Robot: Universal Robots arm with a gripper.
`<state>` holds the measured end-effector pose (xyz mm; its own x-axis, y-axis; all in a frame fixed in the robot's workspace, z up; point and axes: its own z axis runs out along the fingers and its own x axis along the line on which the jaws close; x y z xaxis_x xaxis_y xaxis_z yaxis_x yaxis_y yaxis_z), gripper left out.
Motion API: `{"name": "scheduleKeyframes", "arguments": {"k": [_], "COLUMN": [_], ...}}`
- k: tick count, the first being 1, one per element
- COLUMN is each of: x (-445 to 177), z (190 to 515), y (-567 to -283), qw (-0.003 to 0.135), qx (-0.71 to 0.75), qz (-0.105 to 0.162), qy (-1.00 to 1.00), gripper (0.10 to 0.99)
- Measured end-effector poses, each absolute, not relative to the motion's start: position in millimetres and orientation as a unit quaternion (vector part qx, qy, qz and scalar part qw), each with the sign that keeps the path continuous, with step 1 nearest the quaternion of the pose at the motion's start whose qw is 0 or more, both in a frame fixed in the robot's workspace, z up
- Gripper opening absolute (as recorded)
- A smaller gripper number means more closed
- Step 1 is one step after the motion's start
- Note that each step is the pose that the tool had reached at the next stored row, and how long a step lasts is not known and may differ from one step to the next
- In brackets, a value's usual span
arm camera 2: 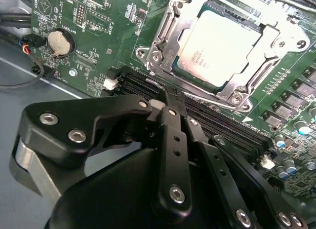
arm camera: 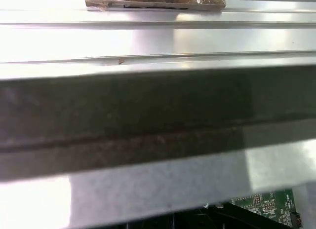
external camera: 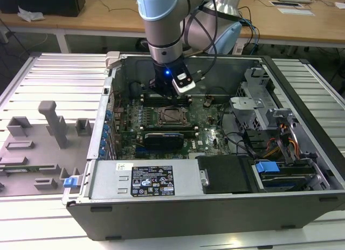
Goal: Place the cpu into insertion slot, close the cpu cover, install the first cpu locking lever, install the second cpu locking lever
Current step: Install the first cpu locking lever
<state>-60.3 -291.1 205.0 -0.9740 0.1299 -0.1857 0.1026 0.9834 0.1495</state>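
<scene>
I am hanging over the open grey metal computer case [external camera: 215, 217], which is lying on the ribbed silvery table [external camera: 54, 77] with its green motherboard [external camera: 210, 129] facing up. My black gripper [external camera: 163, 91] is clenched, its fingers pressed together on nothing I can see. In the exterior view the socket is sitting at six o'clock from it, close by. The thin silver square cpu cover [arm camera 2: 164, 39] is lying down around the pale silvery square cpu [arm camera 2: 219, 51], which is resting in its slot.

My fingertips [arm camera 2: 168, 115] are hovering just beside the cover's edge and the long black memory slots [arm camera 2: 207, 123]. I judge that a push slightly off line could be skidding onto those slots or scraping the board.

The second wrist view is giving me the seated chip and my tips. The exterior view is giving the overall placement. The first wrist view is giving the case wall and a sliver of board.
</scene>
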Motion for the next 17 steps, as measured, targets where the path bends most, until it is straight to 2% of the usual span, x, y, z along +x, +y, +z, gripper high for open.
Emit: {"name": "scheduleKeyframes", "arguments": {"k": [17], "x": [-60.4], "z": [198.2], "y": [-290.6], "qw": [0.1], "qx": [0.089], "qz": [0.06], "qy": [0.989], "gripper": [0.106]}}
